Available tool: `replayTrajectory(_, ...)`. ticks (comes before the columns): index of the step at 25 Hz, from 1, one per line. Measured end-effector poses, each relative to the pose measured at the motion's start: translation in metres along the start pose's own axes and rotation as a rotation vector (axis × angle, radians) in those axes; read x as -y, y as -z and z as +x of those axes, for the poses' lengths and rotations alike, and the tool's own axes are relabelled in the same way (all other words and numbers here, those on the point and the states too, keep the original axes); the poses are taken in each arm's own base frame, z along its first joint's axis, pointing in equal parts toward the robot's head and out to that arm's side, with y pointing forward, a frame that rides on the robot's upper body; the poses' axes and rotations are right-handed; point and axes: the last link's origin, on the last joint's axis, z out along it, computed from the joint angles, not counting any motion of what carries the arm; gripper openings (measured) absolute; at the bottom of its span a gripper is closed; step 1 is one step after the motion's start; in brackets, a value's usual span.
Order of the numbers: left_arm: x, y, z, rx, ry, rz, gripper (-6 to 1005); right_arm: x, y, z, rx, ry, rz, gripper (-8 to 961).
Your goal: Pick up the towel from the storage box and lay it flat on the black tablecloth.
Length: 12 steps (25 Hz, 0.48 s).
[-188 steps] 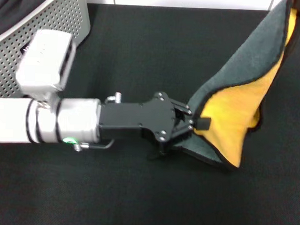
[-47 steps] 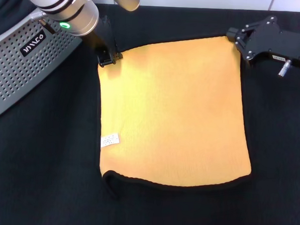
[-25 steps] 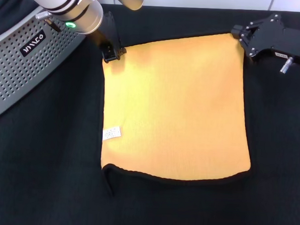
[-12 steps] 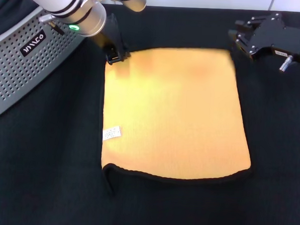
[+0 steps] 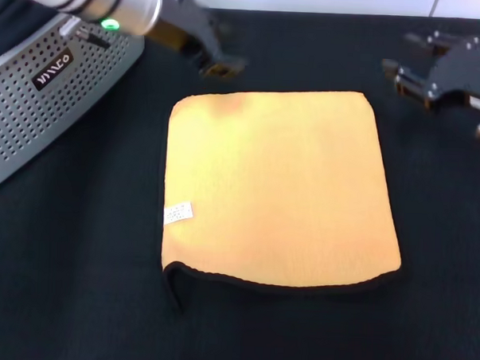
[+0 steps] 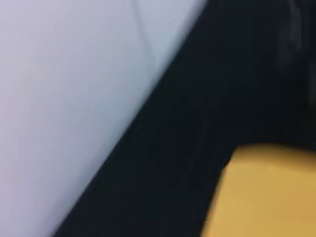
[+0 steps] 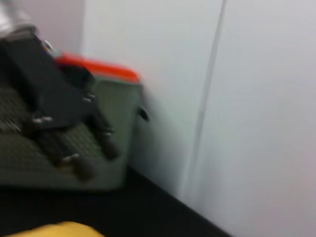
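The towel (image 5: 279, 186) lies spread on the black tablecloth (image 5: 75, 300), yellow-orange side up, with its white tag (image 5: 178, 213) near the left edge. Its near left corner (image 5: 174, 279) is curled over. My left gripper (image 5: 221, 67) hovers just beyond the towel's far left corner, open and holding nothing. My right gripper (image 5: 405, 77) hangs off the far right corner, also open and clear of the cloth. The storage box (image 5: 44, 100) stands at the far left. In the left wrist view a towel corner (image 6: 266, 192) shows on the tablecloth (image 6: 187, 148).
A white wall (image 6: 59, 98) runs along the table's far edge. The right wrist view shows the left arm's gripper (image 7: 74, 133) before the grey box (image 7: 116, 148), which has an orange-red strip on top.
Both grippers have let go of the towel's far corners and pulled away, the left one moving right. The far edge has dropped, and the towel now lies flat.
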Motion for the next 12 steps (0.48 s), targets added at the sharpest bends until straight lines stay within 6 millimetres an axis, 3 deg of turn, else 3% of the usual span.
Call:
replayTrajectory(4,-0.023,0.023,-0.017,-0.283,0.087,-0.116,488,-0.034,0.029,0.007,0.100,-0.120,-0.137,435)
replayTrajectory(5,-0.053,0.039,-0.043,-0.498,0.076,-0.210,516,-0.042,0.033,0.009,0.113,-0.152,-0.173,443)
replayTrajectory(12,-0.106,0.078,-0.114,-0.862,0.106,-0.321,539,-0.094,0.058,0.008,0.234,-0.332,-0.435,476)
